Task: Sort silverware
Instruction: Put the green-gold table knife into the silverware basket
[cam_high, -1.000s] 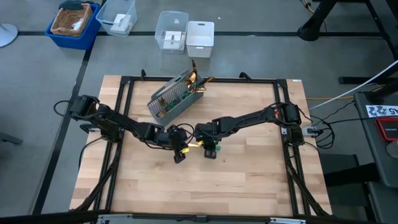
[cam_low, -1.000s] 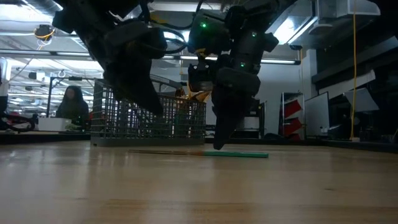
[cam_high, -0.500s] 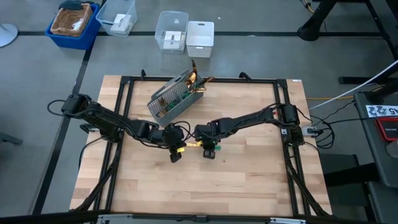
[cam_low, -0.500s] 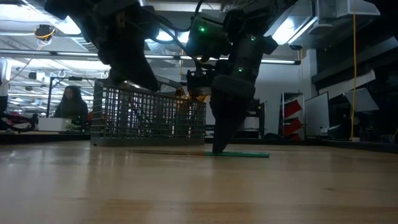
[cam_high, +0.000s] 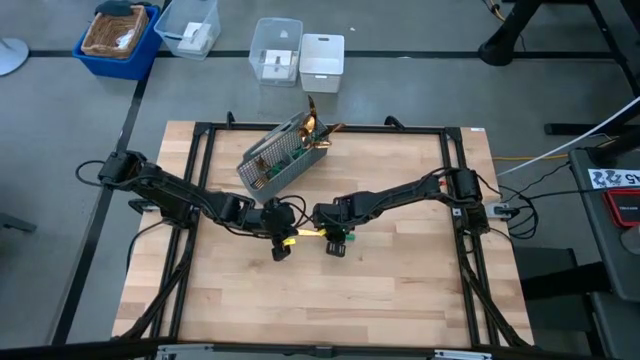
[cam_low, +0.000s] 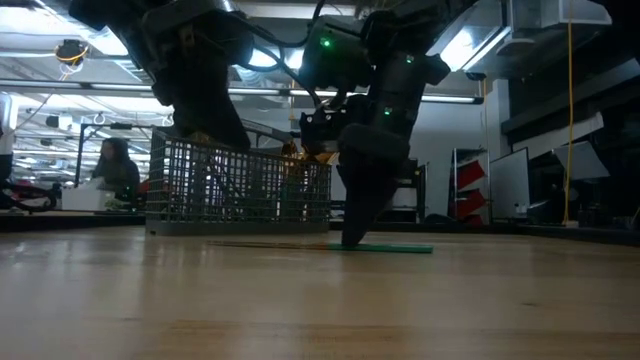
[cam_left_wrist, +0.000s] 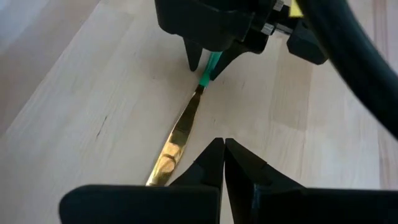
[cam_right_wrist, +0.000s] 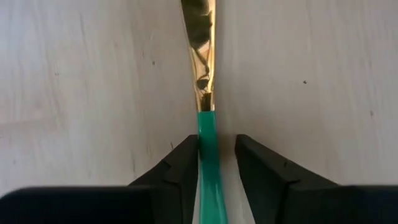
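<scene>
A knife lies flat on the wooden table near its middle: gold blade (cam_left_wrist: 180, 134), teal handle (cam_right_wrist: 208, 134), seen in the high view as knife (cam_high: 312, 232). My right gripper (cam_right_wrist: 216, 146) points steeply down over it, open, one finger on each side of the handle just behind the blade. My left gripper (cam_left_wrist: 224, 149) hangs shut above the table beside the blade's tip end and touches nothing. A grey mesh caddy (cam_high: 282, 155) stands toward the far edge, with more silverware (cam_high: 315, 128) sticking out of its right end. My right gripper straddles the knife's teal handle (cam_right_wrist: 208, 124) near the blade, coming from above with its fingers across the knife. One finger (cam_right_wrist: 186, 158) lies right beside the handle and a gap shows at the other; whether it touches, I cannot tell. The knife lies flat.
Beyond the far edge stand a blue bin (cam_high: 118, 38), clear containers (cam_high: 277, 50) and a white box (cam_high: 322, 60). Black frame rails (cam_high: 200, 150) run along the table's sides. A person (cam_low: 112, 170) sits in the room behind. Bare wood lies toward the near edge.
My left gripper has risen off the table and drawn back a little toward the table's left edge, staying shut. My right gripper has stayed over the knife's handle, and the knife has not moved.
</scene>
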